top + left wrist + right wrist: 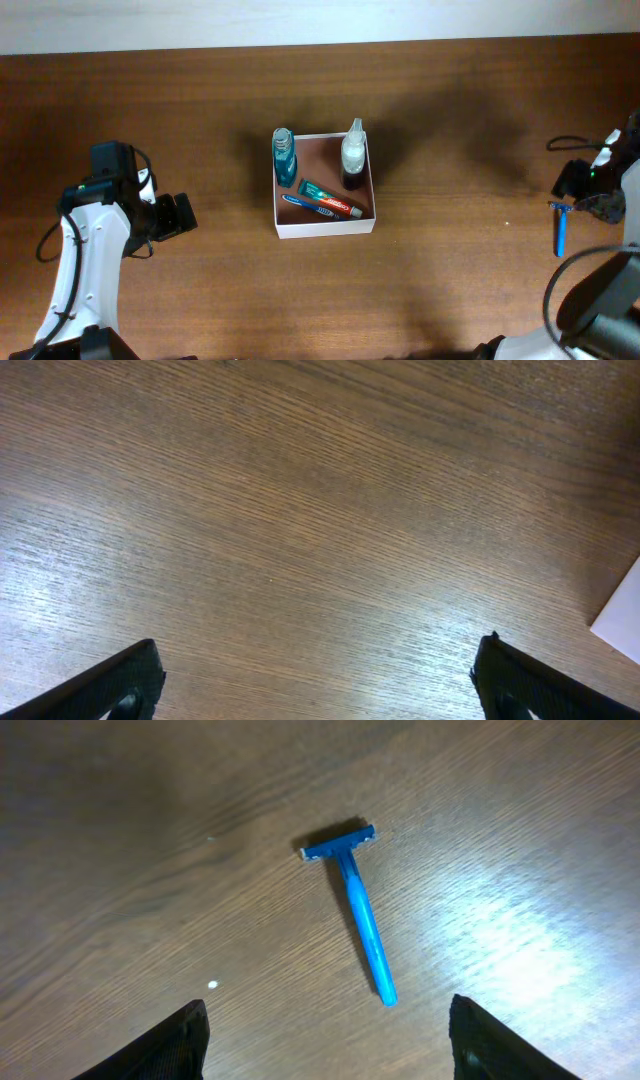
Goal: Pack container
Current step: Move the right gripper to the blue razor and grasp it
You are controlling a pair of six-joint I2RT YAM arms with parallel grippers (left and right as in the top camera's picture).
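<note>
container (pixel 325 227) sits mid-bench, a little toward the far edge. inside it: blue mouthwash bottle (pixel 284 158) upright on the side toward the left edge, white spray bottle (pixel 353 152) upright on the side toward the right edge, toothpaste tube (pixel 325 202) flat along the near wall. one item outside: blue razor (pixel 358 915) lying flat near the right edge of the bench, well apart from the container. right tool (pixel 325 1045) hangs over it, spread wide, gripping nothing. left tool (pixel 318 685) spread wide too, empty, above bare wood toward the left edge. judgement: packing mostly done; razor not yet fetched or placed.
</note>
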